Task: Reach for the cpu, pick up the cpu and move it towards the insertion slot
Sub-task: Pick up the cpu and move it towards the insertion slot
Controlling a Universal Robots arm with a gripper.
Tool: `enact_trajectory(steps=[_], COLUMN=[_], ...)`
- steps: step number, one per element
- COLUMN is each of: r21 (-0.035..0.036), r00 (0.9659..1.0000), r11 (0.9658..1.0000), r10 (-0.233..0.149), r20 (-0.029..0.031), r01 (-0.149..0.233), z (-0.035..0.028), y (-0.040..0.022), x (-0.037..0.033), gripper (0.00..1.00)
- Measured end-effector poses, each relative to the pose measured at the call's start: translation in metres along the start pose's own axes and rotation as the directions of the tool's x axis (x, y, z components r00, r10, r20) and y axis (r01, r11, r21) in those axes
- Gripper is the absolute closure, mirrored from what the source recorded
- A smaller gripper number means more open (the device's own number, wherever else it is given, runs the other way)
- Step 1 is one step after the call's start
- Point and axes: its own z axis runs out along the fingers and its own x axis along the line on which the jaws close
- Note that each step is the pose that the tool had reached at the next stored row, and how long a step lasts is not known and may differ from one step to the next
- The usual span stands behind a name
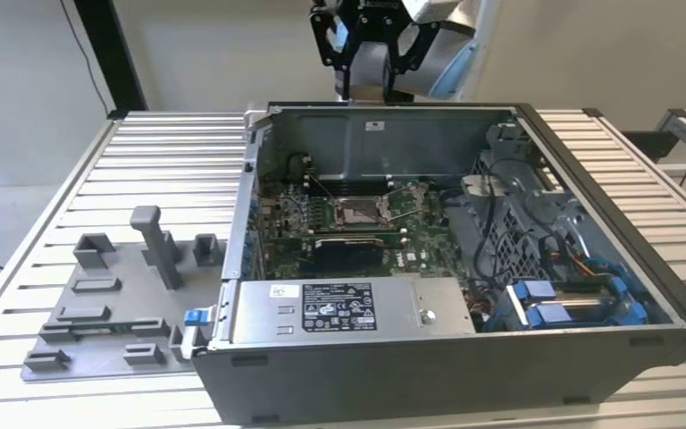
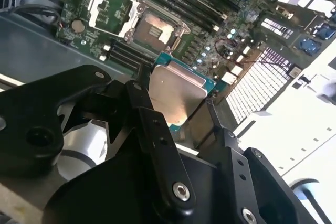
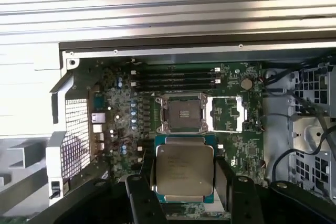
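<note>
cpu: The cpu [image 3: 185, 174] is seen in both wrist views, held between the two black fingers [image 3: 226, 182] of the tool. Its silvery metal top is turned to the cameras, with a teal rim around it. Its left and right sides are partly covered by the tool's black fingers in the first wrist view, and one corner is covered by a finger in the second wrist view.

tool: The tool [image 2: 176, 109] is closed onto the cpu's two opposite edges. In the exterior view the arm's black head [image 1: 371, 40] is seen above the rear wall of the case, cut off by the picture's edge; the fingertips and the cpu cannot be made out there.

insertion slot: The insertion slot [image 3: 184, 113] lies apart from the cpu, on the green board [image 3: 121, 103], with its metal frame folded open to one side. In the exterior view it [image 1: 354, 211] is small and its detail is hard to make out.

case: The open computer case [image 1: 534, 357] lies on the ribbed bench [image 1: 164, 161].

fixture tray: A grey fixture tray [image 1: 93, 313] is set on the bench just beside the case, at the exterior view's left.
</note>
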Motion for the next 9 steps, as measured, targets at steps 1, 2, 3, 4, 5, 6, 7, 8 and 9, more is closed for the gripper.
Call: enact_trajectory(steps=[1,2,3,4,5,6,7,8,9], r21=[-0.0002,-0.0003,-0.0001,-0.0001,-0.0002,-0.0001,-0.0001,-0.0001,-0.0001], r00=[1.0,1.0,1.0,1.0,1.0,1.0,1.0,1.0,1.0], r11=[1.0,1.0,1.0,1.0,1.0,1.0,1.0,1.0,1.0], r10=[0.003,0.003,0.003,0.003,0.003,0.003,0.003,0.003,0.003], r20=[0.0001,0.0001,0.0,0.0,0.0001,0.0,0.0,0.0,0.0], r01=[-0.003,-0.003,-0.003,-0.003,-0.003,-0.003,-0.003,-0.003,-0.003], z=[0.0016,0.0028,0.0037,0.0047,0.0053,0.0059,0.0066,0.0074,0.0083], y=[0.0005,0.0014,0.0023,0.0033,0.004,0.0047,0.0054,0.0062,0.0073], x=[-0.001,-0.0018,-0.0026,-0.0034,-0.0037,-0.004,-0.0043,-0.0046,-0.0049], gripper=[1.0,1.0,1.0,1.0,1.0,1.0,1.0,1.0,1.0])
